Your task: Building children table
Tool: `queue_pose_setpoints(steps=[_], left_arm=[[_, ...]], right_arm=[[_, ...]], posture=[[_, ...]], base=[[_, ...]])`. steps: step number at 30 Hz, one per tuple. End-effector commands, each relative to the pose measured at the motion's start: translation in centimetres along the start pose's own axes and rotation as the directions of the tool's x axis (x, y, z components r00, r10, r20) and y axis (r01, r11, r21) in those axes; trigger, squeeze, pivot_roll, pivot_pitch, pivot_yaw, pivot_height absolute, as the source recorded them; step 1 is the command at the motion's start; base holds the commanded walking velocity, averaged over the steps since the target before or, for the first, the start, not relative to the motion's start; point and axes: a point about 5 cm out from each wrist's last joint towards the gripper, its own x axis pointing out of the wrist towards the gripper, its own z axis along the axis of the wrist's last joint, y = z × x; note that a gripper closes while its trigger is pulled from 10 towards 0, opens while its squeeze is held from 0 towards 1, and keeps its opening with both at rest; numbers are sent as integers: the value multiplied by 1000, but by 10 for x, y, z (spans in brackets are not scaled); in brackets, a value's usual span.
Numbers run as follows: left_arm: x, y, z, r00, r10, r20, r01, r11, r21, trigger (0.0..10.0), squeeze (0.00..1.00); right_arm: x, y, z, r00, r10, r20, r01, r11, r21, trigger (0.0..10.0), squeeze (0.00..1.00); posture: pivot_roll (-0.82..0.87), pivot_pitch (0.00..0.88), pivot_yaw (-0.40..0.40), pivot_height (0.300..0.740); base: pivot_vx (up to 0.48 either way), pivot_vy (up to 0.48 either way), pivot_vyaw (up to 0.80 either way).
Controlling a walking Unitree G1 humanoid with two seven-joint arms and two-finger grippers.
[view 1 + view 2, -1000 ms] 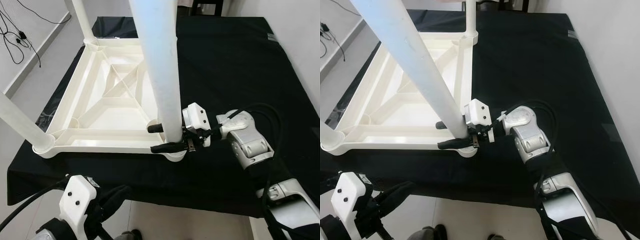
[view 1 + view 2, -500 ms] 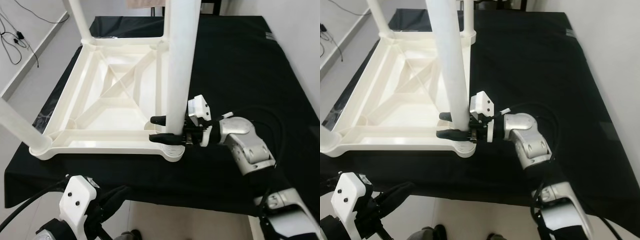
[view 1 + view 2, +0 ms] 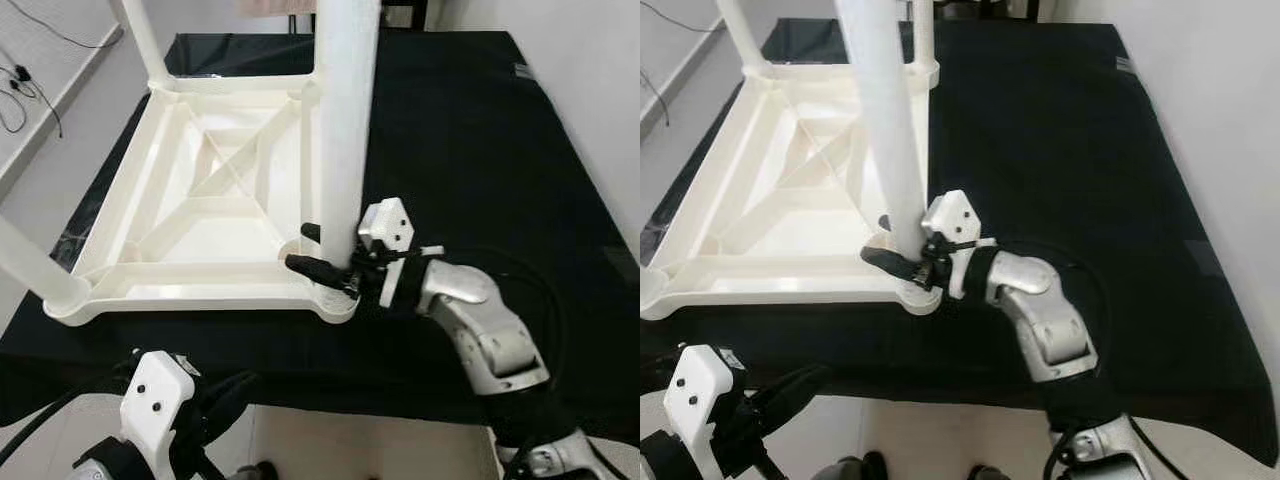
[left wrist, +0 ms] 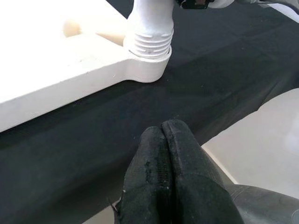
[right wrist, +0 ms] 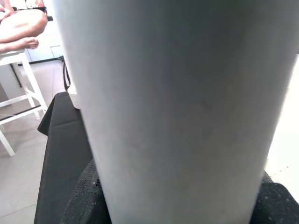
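A white plastic children's table (image 3: 200, 210) lies upside down on a black cloth. At its near right corner a thick white leg (image 3: 345, 130) stands in the socket (image 4: 148, 46), where its ribbed base shows. My right gripper (image 3: 300, 247) is shut on that leg just above the socket, one black finger on each side. In the right wrist view the leg (image 5: 173, 107) is very close, with the fingers (image 5: 79, 205) at its foot. My left gripper (image 4: 161, 135) hangs shut and empty below the table's front edge.
Other legs stand at the near left (image 3: 30, 265) and far left (image 3: 140, 40) corners. The black cloth (image 3: 480, 150) spreads bare to the right of the table. Cables (image 3: 20, 80) lie on the floor at the left. A person's foot (image 5: 21, 28) rests on a white stool.
The camera has shifted slightly, and the leg now leans less than before. My right gripper has kept its hold on the leg while its wrist turned around it. The left arm stays idle.
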Motion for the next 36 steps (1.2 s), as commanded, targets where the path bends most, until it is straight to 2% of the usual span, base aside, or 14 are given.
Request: queue_pose_setpoints(steps=[1, 4, 5, 7, 8, 9, 11, 13, 17, 22, 27, 29, 33, 36], left_arm=[[-2, -3, 0, 1000, -8, -16, 9, 1000, 11, 10000, 0], [-2, -3, 0, 1000, -8, -16, 9, 1000, 11, 10000, 0], [-2, -2, 0, 1000, -7, -16, 7, 1000, 13, 10000, 0], [-2, -2, 0, 1000, -7, -16, 7, 1000, 13, 10000, 0], [-2, -2, 0, 1000, -6, -16, 6, 1000, 14, 10000, 0], [-2, -2, 0, 1000, -6, -16, 6, 1000, 14, 10000, 0], [0, -1, 0, 1000, -7, -14, 7, 1000, 18, 10000, 0], [0, -1, 0, 1000, -7, -14, 7, 1000, 18, 10000, 0], [3, 0, -1, 1000, -5, -14, 5, 1000, 26, 10000, 0], [8, 4, -4, 1000, 3, -15, -3, 999, 37, 10000, 0], [23, 23, -4, 998, 55, 13, -56, 994, 90, 10000, 0], [23, 23, -4, 998, 55, 13, -56, 994, 90, 10000, 0], [39, 37, 10, 992, 86, 95, -98, 987, 131, 10000, 0], [45, 38, 15, 990, 75, 121, -91, 987, 134, 10000, 0]], right_arm=[[-5, 7, -50, 960, -151, -234, 196, 964, 180, 10000, 0], [-5, 7, -50, 960, -151, -234, 196, 964, 180, 10000, 0], [-6, 8, -52, 926, -261, -273, 307, 941, 142, 10000, 0], [-6, 8, -52, 926, -261, -273, 307, 941, 142, 10000, 0], [-6, 20, -54, 863, -411, -293, 455, 885, 99, 10000, 0], [-6, 20, -54, 863, -411, -293, 455, 885, 99, 10000, 0], [-2, 55, -57, 738, -612, -284, 651, 757, 62, 10000, 0], [-2, 55, -57, 738, -612, -284, 651, 757, 62, 10000, 0], [8, 72, -54, 722, -647, -245, 684, 719, 121, 10000, 0], [14, 67, -50, 745, -639, -192, 666, 725, 175, 10000, 0], [22, 41, -27, 779, -623, -61, 623, 762, 178, 10000, 0], [22, 41, -27, 779, -623, -61, 623, 762, 178, 10000, 0], [19, 17, 1, 901, -430, 60, 417, 895, 159, 10000, 0], [13, 5, 6, 929, -366, 63, 357, 927, 115, 10000, 0]], posture=[[92, 279, -19, 740], [92, 279, -19, 740], [92, 281, -20, 740], [92, 281, -20, 740], [94, 280, -24, 740], [94, 280, -24, 740], [101, 270, -15, 740], [101, 270, -15, 740], [112, 259, -15, 740], [109, 212, -10, 740], [106, 133, -2, 740], [106, 133, -2, 740], [81, 76, 2, 740], [78, 54, -5, 740]], base=[[0, 0, 0], [0, 0, 0], [0, 0, 0], [0, 0, 0], [0, 0, 0], [0, 0, 0], [0, 0, 0], [0, 0, 0], [0, 0, 0], [0, 0, 0], [0, 0, 0], [0, 0, 0], [0, 0, 0], [0, 0, 0]])
